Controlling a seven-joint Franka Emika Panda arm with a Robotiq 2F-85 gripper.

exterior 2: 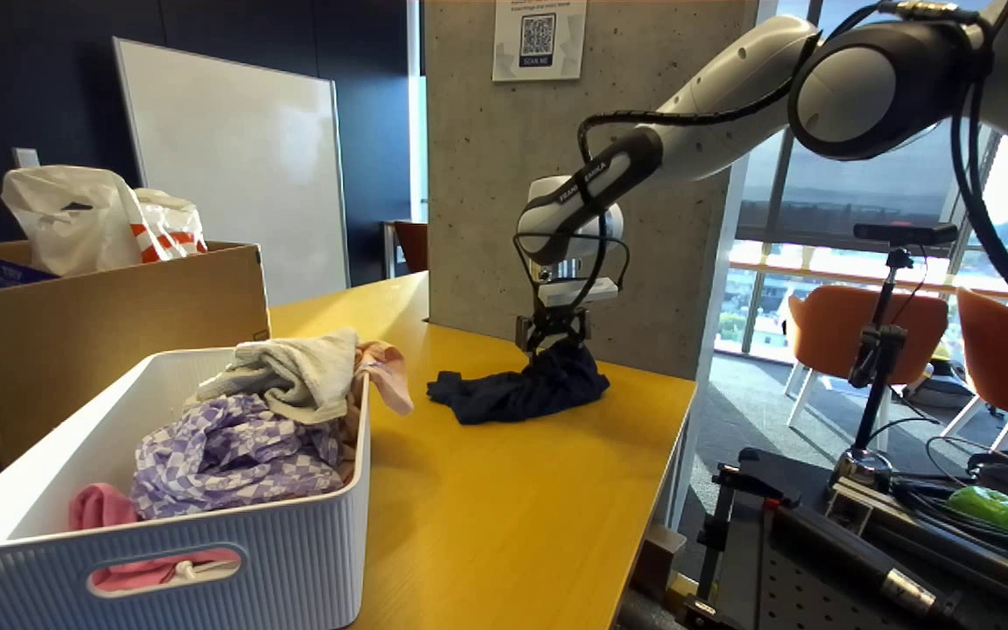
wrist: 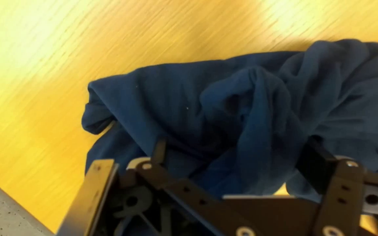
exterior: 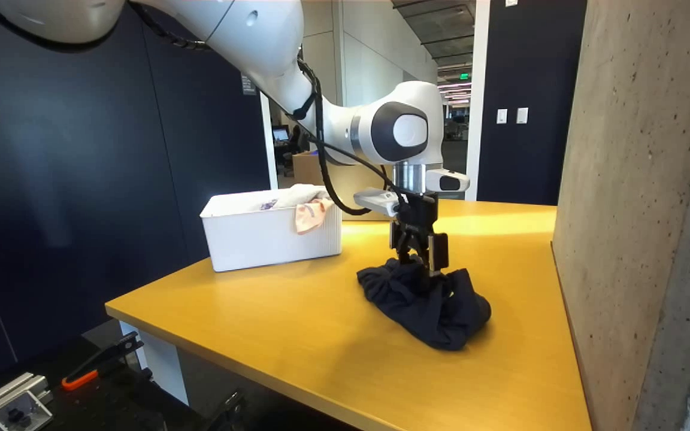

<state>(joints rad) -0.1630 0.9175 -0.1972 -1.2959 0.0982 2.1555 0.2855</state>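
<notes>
Evidently, the gripper is pointed downward at the navy cloth, which is heaped on the yellow table near the concrete pillar; in the wrist view its 2 fingers are seen well apart, with a raised fold framed loosely between them, so no clamped hold is shown; the tips are sunk among the creases, presumably because so slack and low a fabric can best be pinched where it is bunched up; whether the yellow table is touched by them cannot be told, since they are partly hidden by the folds; the white bin is set well apart from the navy cloth, close to the cardboard box, perhaps so that the gripper is not crowded; by its walls a loose pile is held in, though the peach cloth is hung over the rim, probably for lack of tucking. As for counts, 1 gripper, 1 navy cloth, 1 white bin and 1 cardboard box are shown; at least 4 cloths can be made out in the white bin, namely the peach cloth, the grey-white cloth, the purple checked cloth and the pink cloth; at least 2 orange chairs are seen beyond.
</notes>
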